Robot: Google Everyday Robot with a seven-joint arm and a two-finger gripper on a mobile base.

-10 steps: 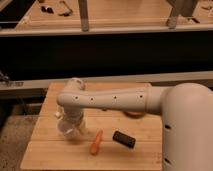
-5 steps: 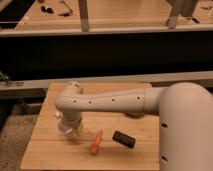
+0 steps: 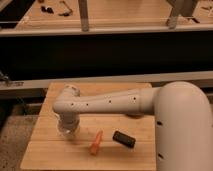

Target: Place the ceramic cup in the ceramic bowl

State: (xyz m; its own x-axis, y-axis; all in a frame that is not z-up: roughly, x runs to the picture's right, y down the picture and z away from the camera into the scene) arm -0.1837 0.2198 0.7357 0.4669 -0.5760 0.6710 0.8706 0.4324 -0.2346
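My white arm reaches from the right across the wooden table (image 3: 50,150). Its wrist points down at the table's left side. The gripper (image 3: 68,128) hangs below the wrist, just above the board. A small pale round thing at the gripper, which looks like the ceramic cup (image 3: 66,131), is only partly hidden by the wrist. I cannot tell whether the gripper holds it. The orange-red ceramic bowl shows only its edge, just below the forearm; the arm covers the table's middle and right.
An orange carrot-shaped object (image 3: 96,142) lies right of the gripper. A black flat object (image 3: 123,139) lies further right. A dark shelf and rail run behind the table. The floor lies beyond the left edge.
The wrist has shifted slightly left and down over the last second. The gripper stays at about the same spot on the left of the table.
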